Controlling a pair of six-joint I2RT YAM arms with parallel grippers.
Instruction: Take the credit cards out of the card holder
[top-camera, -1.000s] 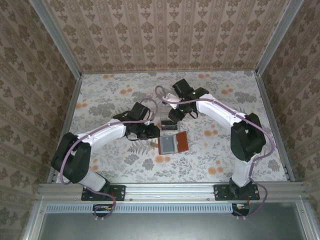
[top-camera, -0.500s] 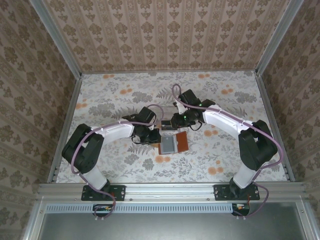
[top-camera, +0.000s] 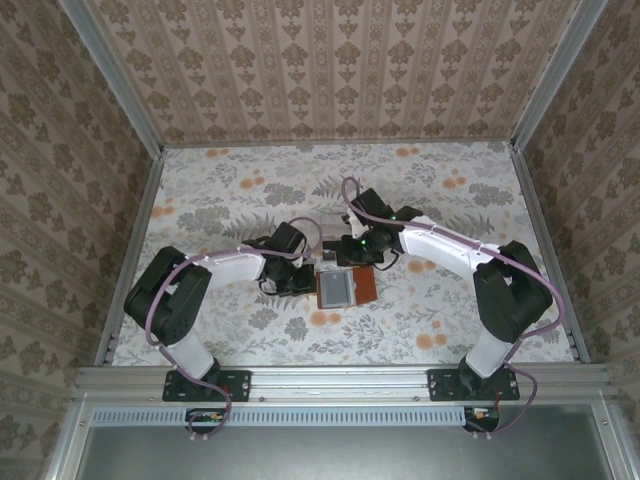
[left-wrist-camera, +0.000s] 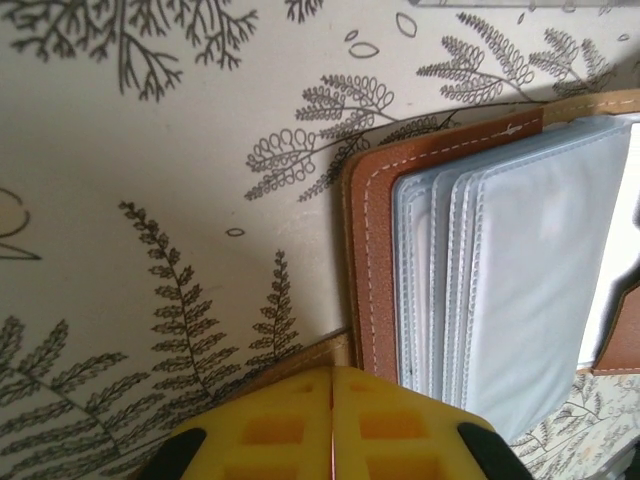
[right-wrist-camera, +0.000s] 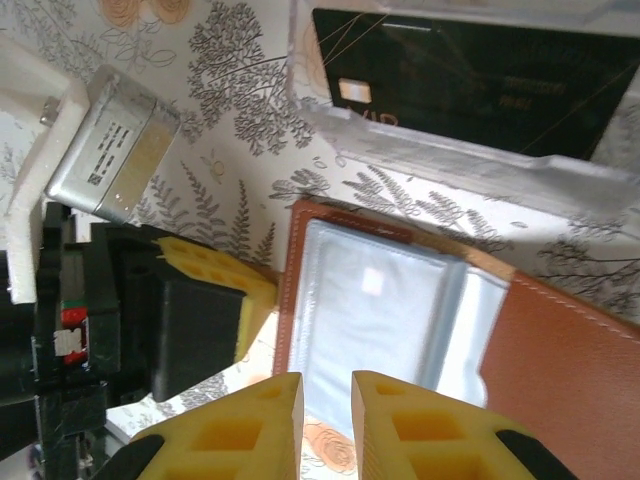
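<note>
The small brown leather card holder (top-camera: 345, 288) lies open at mid-table, pale grey-blue pockets up. The left gripper (left-wrist-camera: 332, 425) is closed, pads together right at the brown rim, and I'd say it's pinning it. The right gripper (right-wrist-camera: 324, 390) hovers over the pockets, jaws a sliver apart, nothing held. Next up: nip a card's edge and slide it out. The right wrist view reveals a dark credit card (right-wrist-camera: 470, 70) in the clear plastic tray (right-wrist-camera: 450, 165) just beyond. The left wrist view gives the stacked pocket edges.

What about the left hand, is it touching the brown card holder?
Touching. In the left wrist view, the shut left hand sits right against the brown rim of the card holder, with no gap between them.
</note>
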